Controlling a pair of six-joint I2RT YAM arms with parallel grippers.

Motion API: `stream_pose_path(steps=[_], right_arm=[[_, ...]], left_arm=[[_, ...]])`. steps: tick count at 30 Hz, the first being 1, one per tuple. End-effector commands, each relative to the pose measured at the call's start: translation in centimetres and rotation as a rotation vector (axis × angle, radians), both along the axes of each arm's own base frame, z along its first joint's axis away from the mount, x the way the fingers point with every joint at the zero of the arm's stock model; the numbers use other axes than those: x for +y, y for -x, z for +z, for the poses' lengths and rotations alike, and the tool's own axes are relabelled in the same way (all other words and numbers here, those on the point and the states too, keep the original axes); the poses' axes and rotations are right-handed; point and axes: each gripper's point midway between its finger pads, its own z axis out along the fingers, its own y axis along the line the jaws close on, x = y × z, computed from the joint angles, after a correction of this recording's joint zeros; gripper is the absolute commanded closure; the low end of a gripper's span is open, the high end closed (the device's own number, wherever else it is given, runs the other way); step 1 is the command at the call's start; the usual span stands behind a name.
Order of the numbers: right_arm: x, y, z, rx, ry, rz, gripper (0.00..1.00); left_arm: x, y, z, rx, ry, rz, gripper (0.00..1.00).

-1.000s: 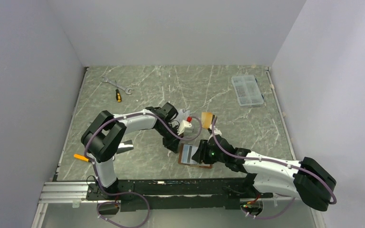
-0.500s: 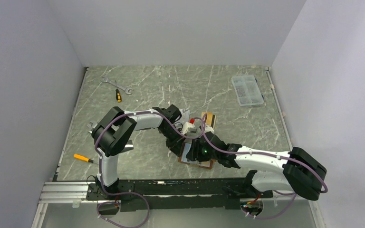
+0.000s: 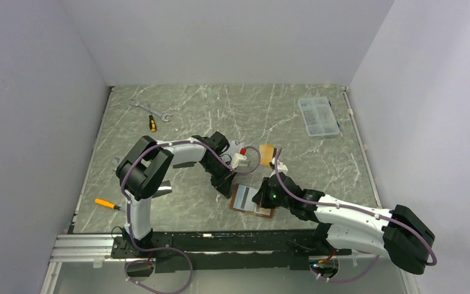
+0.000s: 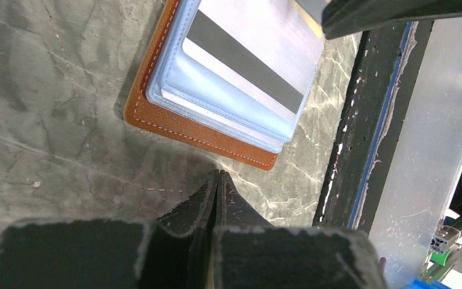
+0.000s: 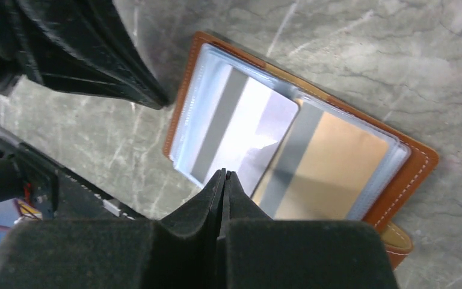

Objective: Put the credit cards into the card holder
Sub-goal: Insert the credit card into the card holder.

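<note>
Near the bench [image 3: 177, 202] front edge the card holder [image 5: 418, 159] lies open between the left claw [image 4: 216, 174] and right claw [image 5: 224, 174], both pressed together on nothing, and the right wrist view best shows the orange card [image 5: 337, 162] beside the silver card [image 5: 246, 129]

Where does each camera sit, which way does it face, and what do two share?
Top external: above and behind the robot, looking down at the table; left arm, right arm show.
Left wrist: on the left arm, looking down past the shut left fingers at the card holder.
Right wrist: on the right arm, looking down past the shut right fingers at the same holder.
Shared: both wrist views show the silver card.
</note>
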Motion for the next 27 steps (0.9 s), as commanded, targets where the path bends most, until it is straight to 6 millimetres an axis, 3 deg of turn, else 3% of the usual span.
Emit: stream_pose_path(steps=[1, 9, 17, 27], right_arm=[[-0.8, -0.5, -0.9, 0.011, 0.025, -0.036, 1.00], [-2.6, -0.7, -2.4, 0.045, 0.037, -0.062, 1.00], [-0.7, -1.3, -2.9, 0.061, -0.001, -0.026, 1.00], [1.2, -1.9, -2.2, 0.042, -0.039, -0.009, 1.00]], left_arm=[[-0.6, -0.9, 0.4, -0.047, 0.024, -0.009, 0.96], [-1.0, -1.4, -0.5, -0.060, -0.010, -0.007, 0.96], [-1.3, -0.8, -1.4, -0.070, -0.035, -0.033, 0.96], [-1.4, -0.4, -1.7, -0.069, -0.045, -0.047, 0.96]])
